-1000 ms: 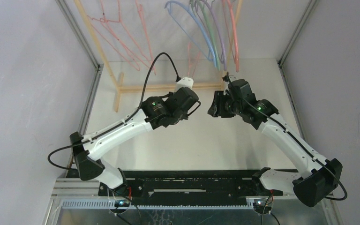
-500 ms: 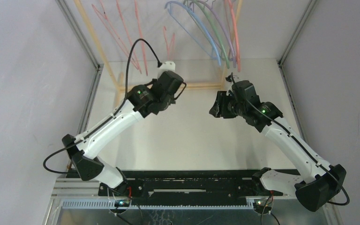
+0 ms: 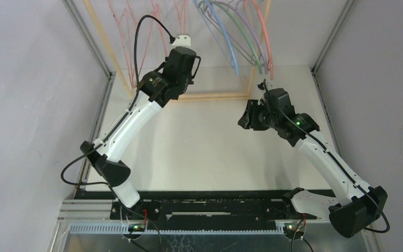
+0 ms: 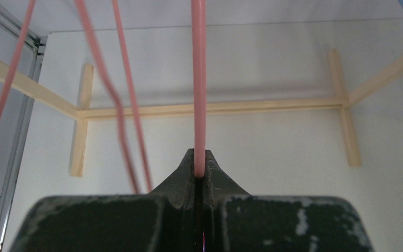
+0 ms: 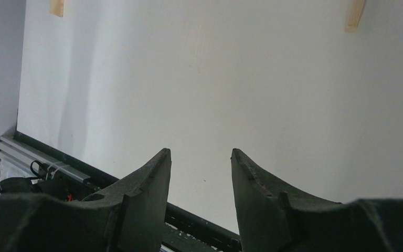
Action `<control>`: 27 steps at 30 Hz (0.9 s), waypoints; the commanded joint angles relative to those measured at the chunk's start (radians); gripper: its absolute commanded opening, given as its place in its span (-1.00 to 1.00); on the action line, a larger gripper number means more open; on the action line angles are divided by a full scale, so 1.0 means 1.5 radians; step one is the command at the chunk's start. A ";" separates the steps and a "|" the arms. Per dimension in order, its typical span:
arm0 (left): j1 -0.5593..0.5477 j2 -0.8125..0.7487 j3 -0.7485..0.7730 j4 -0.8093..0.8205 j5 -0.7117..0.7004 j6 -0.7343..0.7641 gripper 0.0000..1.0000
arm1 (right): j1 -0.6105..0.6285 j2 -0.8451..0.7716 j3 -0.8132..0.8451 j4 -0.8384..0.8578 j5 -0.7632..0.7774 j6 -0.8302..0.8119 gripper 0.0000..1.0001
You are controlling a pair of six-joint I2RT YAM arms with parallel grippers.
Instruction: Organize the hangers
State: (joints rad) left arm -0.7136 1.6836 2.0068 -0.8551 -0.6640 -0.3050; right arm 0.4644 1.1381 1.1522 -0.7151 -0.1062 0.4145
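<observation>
Several salmon-pink hangers [image 3: 136,31] hang at the back left. Blue [image 3: 225,39], green [image 3: 247,39], lavender [image 3: 255,44] and another pink hanger [image 3: 266,42] hang at the back right. My left gripper [image 4: 199,157] is raised among the pink ones and is shut on a thin pink hanger rod [image 4: 198,79] that runs straight up from its tips. Two more pink hanger wires [image 4: 126,115] pass to its left, blurred. My right gripper [image 5: 200,152] stands open over the table with nothing between its fingers; in the top view the right gripper [image 3: 249,118] sits right of centre.
The wooden rack's base bars [image 4: 215,107] lie on the white table [image 3: 204,152] below the hangers, and its slanted posts [image 3: 102,37] rise at the left and right. Grey walls and metal frame rails [image 3: 328,42] close in both sides. The black mounting rail [image 3: 215,202] runs along the near edge.
My left arm has risen and swung left and back, carrying the pink hanger with it. The hanging hangers have shifted. My right arm has drifted slightly right, still open.
</observation>
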 commanded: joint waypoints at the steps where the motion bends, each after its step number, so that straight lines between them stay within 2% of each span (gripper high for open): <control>1: 0.032 0.015 0.047 0.049 0.015 0.037 -0.99 | -0.014 -0.001 -0.001 0.014 -0.012 -0.012 0.09; 17: 0.103 0.130 0.189 0.028 0.081 0.067 -1.00 | -0.048 0.018 0.000 0.018 -0.034 -0.010 0.07; 27: 0.117 0.140 0.143 0.047 0.115 0.055 -1.00 | -0.061 0.022 -0.001 0.014 -0.035 -0.010 0.07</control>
State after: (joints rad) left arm -0.5488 1.9110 2.2360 -0.8417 -0.5190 -0.2276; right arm 0.3820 1.1694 1.1522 -0.7147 -0.1505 0.4129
